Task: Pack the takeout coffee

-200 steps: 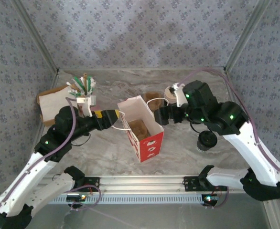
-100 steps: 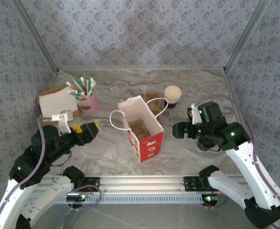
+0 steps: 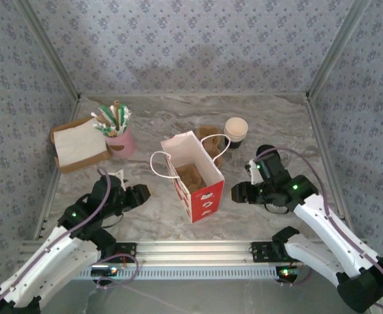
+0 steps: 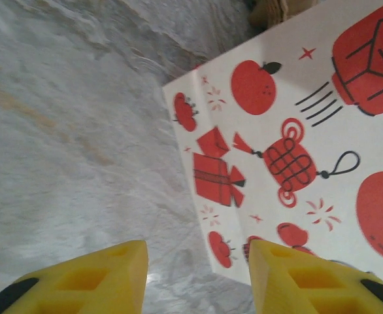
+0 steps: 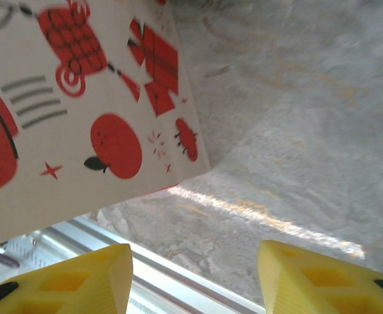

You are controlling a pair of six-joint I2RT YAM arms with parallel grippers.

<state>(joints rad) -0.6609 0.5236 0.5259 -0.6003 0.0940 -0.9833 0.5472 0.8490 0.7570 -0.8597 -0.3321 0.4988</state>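
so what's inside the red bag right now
A brown cardboard-looking piece sits low inside the red paper bag, seen through its open top. The bag's walls cover the rest of the bottom, so anything under or beside that piece can't be seen.

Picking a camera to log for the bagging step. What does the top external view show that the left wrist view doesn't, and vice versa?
Top external adds the layout: the red paper bag standing open, the pink cup of stirrers, the napkin box, the pale-topped cup and the right tool. Left wrist adds the bag's print close up: apples, a gift box, a knot charm. Both show the bag, the table and the left tool, open.
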